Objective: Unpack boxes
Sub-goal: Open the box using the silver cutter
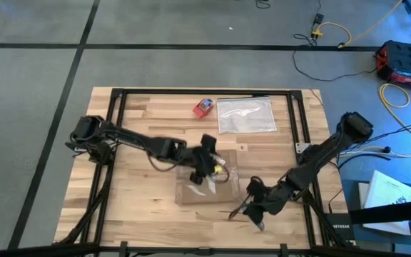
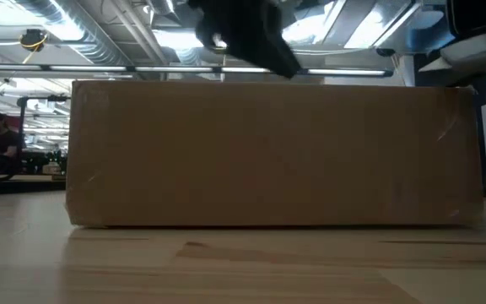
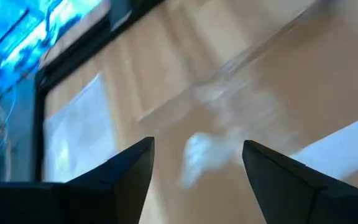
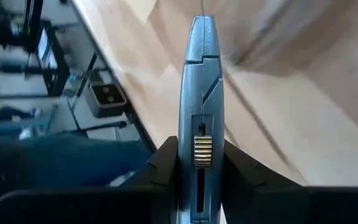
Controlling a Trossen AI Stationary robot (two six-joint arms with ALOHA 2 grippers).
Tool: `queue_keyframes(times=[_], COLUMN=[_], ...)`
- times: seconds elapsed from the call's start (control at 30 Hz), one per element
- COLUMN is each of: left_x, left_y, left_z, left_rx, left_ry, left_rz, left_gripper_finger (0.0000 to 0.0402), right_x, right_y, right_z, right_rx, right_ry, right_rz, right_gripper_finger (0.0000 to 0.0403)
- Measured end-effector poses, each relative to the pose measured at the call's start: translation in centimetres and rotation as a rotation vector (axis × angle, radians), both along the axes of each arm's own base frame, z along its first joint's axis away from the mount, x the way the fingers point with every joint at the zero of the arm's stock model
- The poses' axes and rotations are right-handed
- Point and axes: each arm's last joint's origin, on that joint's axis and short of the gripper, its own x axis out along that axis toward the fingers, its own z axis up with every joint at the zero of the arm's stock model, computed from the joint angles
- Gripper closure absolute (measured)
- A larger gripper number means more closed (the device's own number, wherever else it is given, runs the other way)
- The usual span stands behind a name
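The shallow brown cardboard box (image 1: pixel 204 187) lies flat on the wooden table near its middle front, with clear tape (image 3: pixel 229 99) across its top. In the low view its side (image 2: pixel 277 156) spans most of the frame's width. My left gripper (image 1: pixel 210 170) hovers open over the box's top, with nothing between its fingers (image 3: pixel 197 146). My right gripper (image 1: pixel 252 207) is just right of the box, near the table's front edge, shut on a grey-blue utility knife (image 4: pixel 201 81). My right gripper pinches the knife's handle (image 4: pixel 202 134) between its two fingers, near the slider. The knife lies along the fingers and juts out ahead of them, blade end (image 4: pixel 202 7) foremost. The fingers slant down toward the table's left. I cannot tell whether the tip touches the table.
A clear plastic bag (image 1: pixel 246 114) and a small red-and-blue object (image 1: pixel 204 107) lie at the table's far edge. Black frame rails (image 1: pixel 298 121) run along the table's sides. Bare wood lies left of the box.
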Motion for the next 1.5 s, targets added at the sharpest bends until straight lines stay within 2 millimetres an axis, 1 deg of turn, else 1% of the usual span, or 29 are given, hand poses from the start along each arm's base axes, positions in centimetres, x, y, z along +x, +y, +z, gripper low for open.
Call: queue_keyframes(times=[0.13, 0.3, 0.43, 0.6, 0.77, 0.87, 1.0, 1.1, 1.3, 1.5], left_x=[-0.4, -1.3, -2.0, -3.0, -4.2, -4.9, -5.5, -5.6, -5.4, -5.4], left_y=[3.5, 7.9, 10.8, 13.6, 15.4, 15.8, 15.5, 14.7, 12.9, 10.8], left_z=[-0.7, -1.3, -1.8, -2.1, -2.5, -2.8, -3.0, -3.1, -3.2, -3.3], left_rx=[-0.013, -0.056, -0.068, -0.101, -0.206, -0.272, -0.326, -0.359, -0.437, -0.452], left_ry=[0.094, 0.184, 0.232, 0.290, 0.358, 0.406, 0.472, 0.521, 0.556, 0.602], left_rz=[0.112, 0.270, 0.355, 0.424, 0.483, 0.501, 0.491, 0.454, 0.379, 0.336], left_gripper_finger=[0.0168, 0.0168, 0.0168, 0.0168, 0.0168, 0.0168, 0.0168, 0.0168, 0.0168, 0.0168], right_x=[1.0, 1.6, 1.4, 1.9, 2.4, 2.7, 2.8, 2.9, 3.0, 2.7], right_y=[1.1, 1.6, 1.3, -0.1, -1.1, -1.7, -2.6, -2.8, -3.0, -3.2], right_z=[-0.8, -2.0, -2.5, -2.8, -2.9, -3.0, -3.2, -3.2, -3.2, -3.3], right_rx=[-0.050, -0.097, -0.160, -0.200, -0.208, -0.209, -0.222, -0.216, -0.231, -0.245], right_ry=[0.023, 0.088, 0.124, 0.171, 0.200, 0.222, 0.263, 0.277, 0.259, 0.290], right_rz=[0.094, 0.118, 0.094, 0.047, 0.037, 0.025, -0.009, -0.078, -0.175, -0.233], right_gripper_finger=[0.0342, 0.0342, 0.0342, 0.0342, 0.0342, 0.0342, 0.0342, 0.0342, 0.0342, 0.0342])
